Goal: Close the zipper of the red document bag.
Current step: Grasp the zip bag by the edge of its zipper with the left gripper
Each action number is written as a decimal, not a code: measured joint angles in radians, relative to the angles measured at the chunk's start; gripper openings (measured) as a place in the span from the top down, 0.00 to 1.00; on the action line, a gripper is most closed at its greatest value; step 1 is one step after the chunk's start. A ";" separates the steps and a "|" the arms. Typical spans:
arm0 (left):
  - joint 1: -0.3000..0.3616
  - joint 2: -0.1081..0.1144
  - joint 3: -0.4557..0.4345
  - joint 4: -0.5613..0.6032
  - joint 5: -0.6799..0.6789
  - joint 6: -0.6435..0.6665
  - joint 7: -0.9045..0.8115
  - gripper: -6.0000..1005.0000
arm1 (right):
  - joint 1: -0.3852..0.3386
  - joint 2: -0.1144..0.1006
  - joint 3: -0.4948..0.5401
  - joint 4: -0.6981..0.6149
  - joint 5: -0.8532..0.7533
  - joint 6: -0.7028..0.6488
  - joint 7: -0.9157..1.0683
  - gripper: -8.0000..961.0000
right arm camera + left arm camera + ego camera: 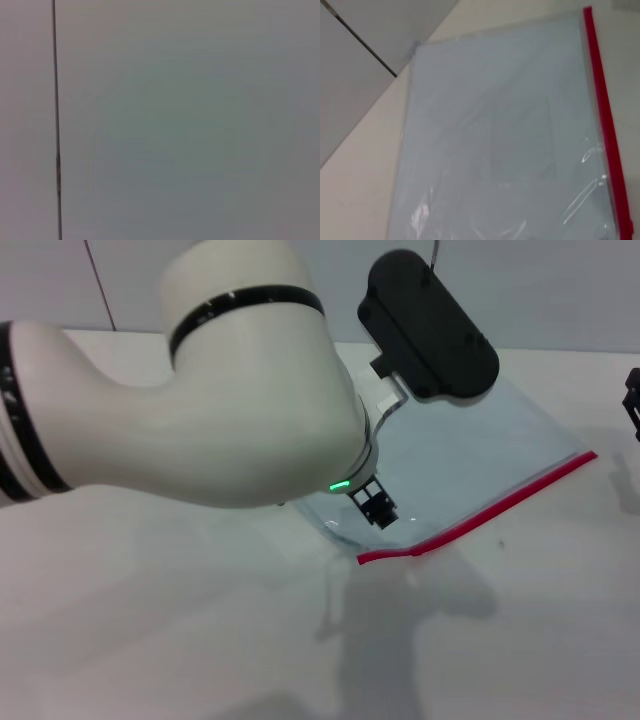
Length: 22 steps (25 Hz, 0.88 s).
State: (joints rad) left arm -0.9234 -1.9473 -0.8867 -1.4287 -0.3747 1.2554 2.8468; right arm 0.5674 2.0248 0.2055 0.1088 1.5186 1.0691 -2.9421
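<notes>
Across the white desk the red document bag lies flat, its far end partly hidden behind the left arm's bulk. Along its near long edge runs the zipper, a thin red strip from the right corner down to the left end, where it kinks and lifts slightly off the desk. The left tool hangs just above the bag near that kinked end; its fingers are spread. At the right margin of the head view only a sliver of the right tool shows, well apart from the bag, its state unclear. No slider can be made out, so closing seems not yet begun: gripping and pulling remain.
</notes>
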 joint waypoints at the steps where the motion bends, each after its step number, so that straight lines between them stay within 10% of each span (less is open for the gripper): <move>1: -0.006 -0.004 0.007 0.013 0.000 0.005 0.000 0.25 | 0.000 0.000 0.000 -0.003 0.000 0.000 0.000 0.39; 22: -0.139 -0.080 0.116 0.138 -0.024 0.029 0.000 0.22 | 0.019 -0.002 0.000 -0.022 -0.001 -0.012 0.000 0.39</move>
State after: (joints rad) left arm -1.0621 -2.0271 -0.7709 -1.2911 -0.3987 1.2843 2.8471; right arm 0.5866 2.0232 0.2055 0.0871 1.5179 1.0572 -2.9421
